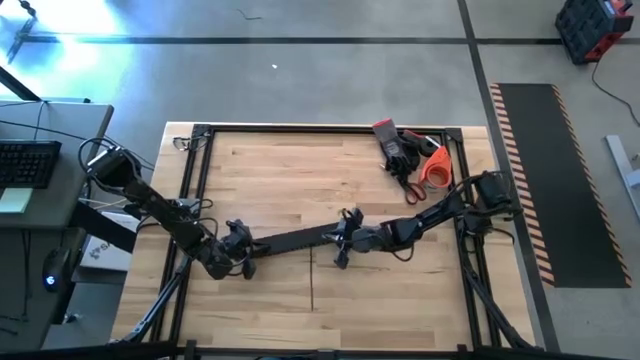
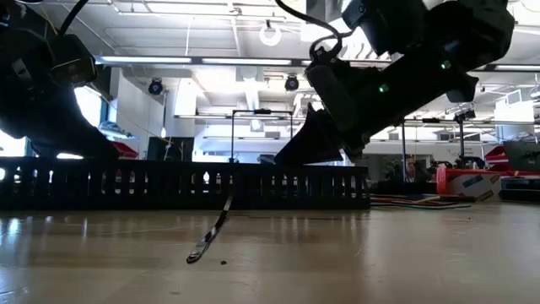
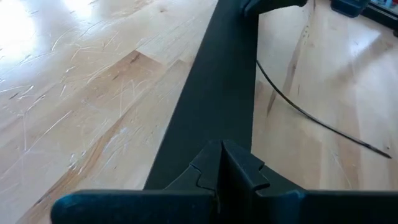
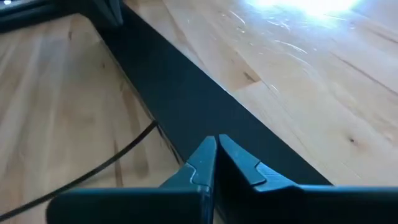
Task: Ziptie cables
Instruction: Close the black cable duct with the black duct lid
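A long black comb-toothed slotted duct (image 1: 295, 239) lies across the middle of the table, and in the low view the duct (image 2: 177, 184) rests on its long underside. My left gripper (image 1: 238, 250) is shut at the duct's left end. My right gripper (image 1: 345, 238) is shut at its right end. A thin black zip tie (image 2: 211, 236) runs from the duct's foot toward the near edge and lies on the wood; the zip tie (image 3: 311, 118) also shows in the left wrist view. The arms' cables are in view. My left gripper (image 3: 221, 158) is shut at the duct's left end (image 3: 217, 124), slanting down from the table's left, fingers along the duct. The fingers themselves hide what lies between them. The duct stays on the table. My right gripper (image 4: 216, 152) is shut at the duct's right end (image 4: 186, 118), slanting down from the table's right, fingers along the duct. The fingertips hide the point of contact. In the low view the fingers (image 2: 291, 156) reach the duct's top edge.
Red-handled tools (image 1: 395, 145), an orange roll (image 1: 436, 168) and scissors lie in the far right corner. A black frame (image 1: 330, 128) rims the table. Bare wood spreads on the far and near sides of the duct. A desk with a keyboard (image 1: 25, 162) stands left of the table.
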Tool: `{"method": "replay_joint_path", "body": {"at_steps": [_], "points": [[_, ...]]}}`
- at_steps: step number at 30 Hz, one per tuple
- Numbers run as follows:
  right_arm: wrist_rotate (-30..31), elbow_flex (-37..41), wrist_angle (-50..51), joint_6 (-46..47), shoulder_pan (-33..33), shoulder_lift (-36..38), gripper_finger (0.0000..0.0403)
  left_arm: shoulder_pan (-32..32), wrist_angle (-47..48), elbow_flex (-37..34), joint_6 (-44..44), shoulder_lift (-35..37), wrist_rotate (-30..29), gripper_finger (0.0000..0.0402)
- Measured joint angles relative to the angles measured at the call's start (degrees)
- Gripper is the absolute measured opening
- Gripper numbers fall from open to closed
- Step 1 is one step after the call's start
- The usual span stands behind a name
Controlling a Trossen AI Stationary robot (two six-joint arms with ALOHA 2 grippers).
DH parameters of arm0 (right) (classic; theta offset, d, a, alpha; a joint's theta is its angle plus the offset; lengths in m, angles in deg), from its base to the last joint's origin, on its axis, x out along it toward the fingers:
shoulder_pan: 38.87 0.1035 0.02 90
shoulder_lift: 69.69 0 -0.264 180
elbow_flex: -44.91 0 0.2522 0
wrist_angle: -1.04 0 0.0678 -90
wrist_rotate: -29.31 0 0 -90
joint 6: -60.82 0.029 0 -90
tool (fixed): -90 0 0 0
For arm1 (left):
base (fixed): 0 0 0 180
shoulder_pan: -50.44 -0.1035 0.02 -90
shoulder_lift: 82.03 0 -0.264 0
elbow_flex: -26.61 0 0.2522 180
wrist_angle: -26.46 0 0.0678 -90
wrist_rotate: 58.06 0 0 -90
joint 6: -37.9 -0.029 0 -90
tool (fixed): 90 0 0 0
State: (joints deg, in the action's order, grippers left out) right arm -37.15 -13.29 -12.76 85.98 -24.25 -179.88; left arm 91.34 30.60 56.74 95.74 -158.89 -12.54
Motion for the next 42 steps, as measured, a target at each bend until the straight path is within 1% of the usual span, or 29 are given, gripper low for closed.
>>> {"method": "replay_joint_path", "body": {"at_steps": [2, 4, 7, 10, 12, 15, 18, 20, 21, 23, 26, 28, 30, 34, 37, 42], "points": [[0.83, 0.03, -0.33, 1.14, 0.14, -0.26, 0.0001, -0.04, -0.29, 0.00, -0.02, 0.48, 0.14, 0.0000], [1.89, 0.22, -0.23, 0.80, 0.56, 0.83, 0.0001, -0.54, -0.41, 0.03, -0.94, 2.35, 1.58, 0.0000], [2.85, 0.57, 2.07, -0.19, 0.31, 4.29, 0.0000, -1.60, 1.38, 0.42, -6.61, 7.33, 3.96, 0.0000], [4.07, 0.91, 5.21, -1.13, -0.45, 7.72, 0.0000, -2.21, 2.98, 2.59, -11.71, 13.70, 4.60, 0.0000], [5.24, 0.91, 7.76, -1.00, -0.93, 9.70, 0.0000, -2.02, 6.64, 3.98, -12.11, 17.31, 5.49, 0.0000], [5.38, 0.73, 10.06, -0.03, -1.28, 10.43, 0.0000, -0.31, 10.55, 4.54, -10.16, 19.50, 6.65, 0.0000], [5.18, 0.85, 11.24, 1.11, -1.26, 9.75, 0.0000, 1.03, 13.54, 4.19, -4.59, 17.91, 5.87, 0.0000], [5.26, 0.81, 12.31, 2.61, -1.24, 9.24, 0.0000, 1.67, 14.14, 2.43, 0.15, 15.04, 7.70, 0.0000], [5.40, 0.62, 12.90, 3.41, -1.22, 9.02, 0.0000, 1.93, 13.75, 1.81, 1.89, 13.27, 8.70, 0.0000], [5.77, 0.49, 14.75, 5.20, -1.23, 8.86, 0.0000, 2.03, 11.84, 1.42, 5.26, 9.75, 8.75, 0.0000], [6.24, 0.38, 17.67, 7.28, -1.22, 8.78, 0.0000, 1.44, 11.38, 1.67, 7.88, 5.77, 7.67, 0.0000], [6.33, 0.41, 18.84, 8.27, -1.23, 8.82, 0.0000, 0.14, 12.01, 1.74, 7.24, 5.29, 6.83, 0.0000], [6.41, 0.42, 19.52, 9.07, -1.54, 8.82, 0.0000, -1.88, 13.43, 1.68, 4.65, 5.86, 5.61, 0.0000], [6.08, 0.47, 19.87, 11.10, -2.33, 8.82, 0.0000, -7.19, 19.81, 1.37, 1.75, 7.83, 1.43, 0.0000], [4.96, 0.45, 19.90, 13.21, -3.09, 8.78, 0.0000, -10.97, 23.31, 1.35, -0.71, 8.56, 0.27, 0.0000], [5.23, 0.42, 20.15, 13.84, -4.84, 8.76, 0.0000, -16.33, 21.15, 1.17, -9.40, 8.50, -0.19, 0.0000]]}}
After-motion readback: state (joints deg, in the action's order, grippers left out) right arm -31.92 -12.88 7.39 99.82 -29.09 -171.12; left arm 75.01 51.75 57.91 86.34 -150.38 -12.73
